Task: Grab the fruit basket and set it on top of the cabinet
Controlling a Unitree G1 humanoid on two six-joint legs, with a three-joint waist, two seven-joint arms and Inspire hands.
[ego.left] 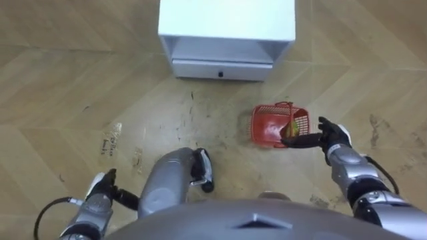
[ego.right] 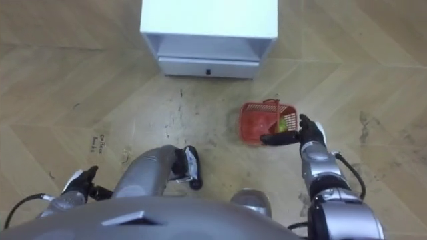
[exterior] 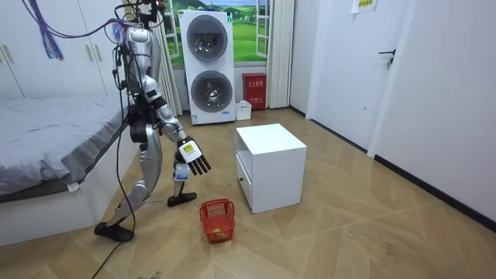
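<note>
The basket [ego.left: 267, 128] lay on the wooden floor [ego.left: 80, 87], ahead of the robot and to its right, a little short of a white cabinet [ego.left: 227, 23]. Something yellow-green, likely fruit [ego.left: 291, 127], sat at its right end, half covered by the right hand [ego.left: 333, 139], so its kind could not be made out. The fingers [ego.left: 303, 140] were stretched out straight and wide, holding nothing. From above they overlapped the basket's right rim, but the room view put the hand well above the basket and apart from it.

The left hand [ego.left: 101, 189] hung low at the robot's left side, partly behind its knee. It was open.

The cabinet's back was cut off by the upper edge of the eye views. Its front showed a recess over a drawer [ego.left: 220, 70] with a small dark knob.

In the room view the robot stood upright between a bed [exterior: 46, 132] and the cabinet, one leg set back. Bare floor lay on every side of the basket, with the cabinet's corner near on the room view's right.
</note>
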